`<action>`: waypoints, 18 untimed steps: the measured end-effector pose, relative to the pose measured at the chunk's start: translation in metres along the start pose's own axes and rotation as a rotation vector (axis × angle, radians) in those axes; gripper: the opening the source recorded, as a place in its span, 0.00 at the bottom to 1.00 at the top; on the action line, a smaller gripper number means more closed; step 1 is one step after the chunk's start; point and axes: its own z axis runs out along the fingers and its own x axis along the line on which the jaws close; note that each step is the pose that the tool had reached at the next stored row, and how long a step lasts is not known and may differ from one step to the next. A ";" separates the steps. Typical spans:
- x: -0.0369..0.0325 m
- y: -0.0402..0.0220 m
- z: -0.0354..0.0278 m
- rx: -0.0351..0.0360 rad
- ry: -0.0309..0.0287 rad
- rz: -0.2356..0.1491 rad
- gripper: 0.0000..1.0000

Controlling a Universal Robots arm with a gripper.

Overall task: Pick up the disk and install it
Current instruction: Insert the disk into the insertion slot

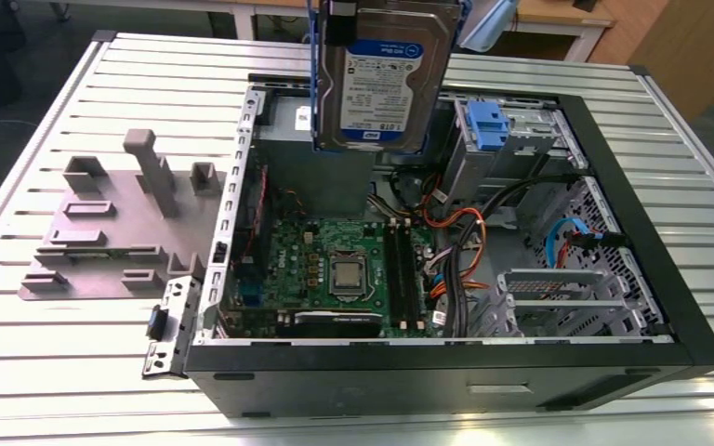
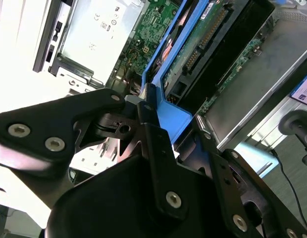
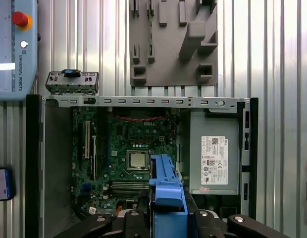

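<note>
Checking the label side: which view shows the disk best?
The exterior view: the disk hangs upright over the computer case, label facing the camera. The second wrist view shows its circuit-board underside and blue rail; the first wrist view its blue end.

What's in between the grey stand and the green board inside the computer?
The computer case's metal side wall stands between the grey stand and the green board, as the first wrist view shows.
</note>
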 end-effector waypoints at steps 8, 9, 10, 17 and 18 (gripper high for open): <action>0.0000 -0.0044 0.0000 0.0000 0.0001 0.000 0.36; 0.0000 -0.0044 0.0000 0.0000 0.0000 0.000 0.36; 0.0000 -0.0044 0.0000 0.0000 0.0000 0.000 0.36; 0.0031 -0.0045 0.0000 0.0000 0.0001 0.000 0.36; 0.0039 -0.0045 0.0001 0.0000 0.0000 0.000 0.36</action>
